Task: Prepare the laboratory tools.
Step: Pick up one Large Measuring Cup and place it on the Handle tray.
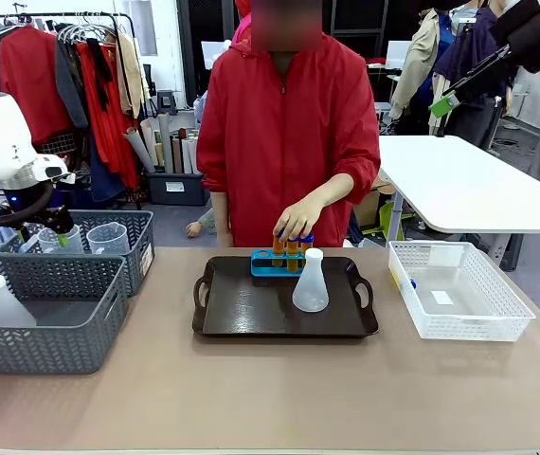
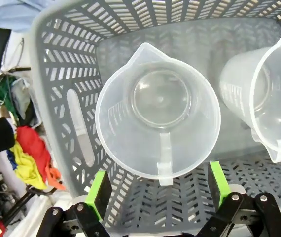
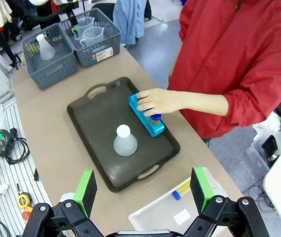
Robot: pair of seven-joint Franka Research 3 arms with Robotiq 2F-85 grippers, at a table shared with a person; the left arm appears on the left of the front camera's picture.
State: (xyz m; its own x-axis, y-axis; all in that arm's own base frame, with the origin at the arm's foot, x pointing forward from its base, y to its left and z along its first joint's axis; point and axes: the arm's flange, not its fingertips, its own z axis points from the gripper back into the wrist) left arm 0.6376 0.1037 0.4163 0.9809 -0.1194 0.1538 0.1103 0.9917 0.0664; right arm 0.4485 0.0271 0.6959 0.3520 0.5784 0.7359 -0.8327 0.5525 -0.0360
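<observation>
The laboratory tools are spread over several places on the table. A clear jug (image 2: pixel 158 131) stands upright in the far grey basket (image 2: pixel 56 98), its handle turned toward the left gripper (image 2: pixel 158 183). That gripper hangs over it with jaws spread wide, 1 green pad to each side of the handle end and nothing pinched. Whether the pads touch the rim cannot be told. A 2nd jug (image 2: pixel 263 94) stands just beside the 1st in the same basket.

The near grey basket (image 1: pixel 47 327) holds 1 translucent white flask (image 1: pixel 3 303). Another flask (image 1: pixel 310 284) stands upright on the dark tray (image 1: pixel 251 318) in the middle of the table. Behind it on the tray sits a blue rack (image 1: pixel 268 265) with the orange tubes (image 1: pixel 292 251) upright in it. The person's hand (image 1: pixel 298 220) rests on their blue caps and hides how many there are. 1 more orange tube (image 3: pixel 180 190) lies on its side in the white basket (image 3: pixel 150 217), which stands to the right of the tray.

The right gripper (image 3: pixel 143 190) hangs high above the table's right end, well apart from everything on it, looking down on the tray. Its jaws are spread wide and hold nothing.
</observation>
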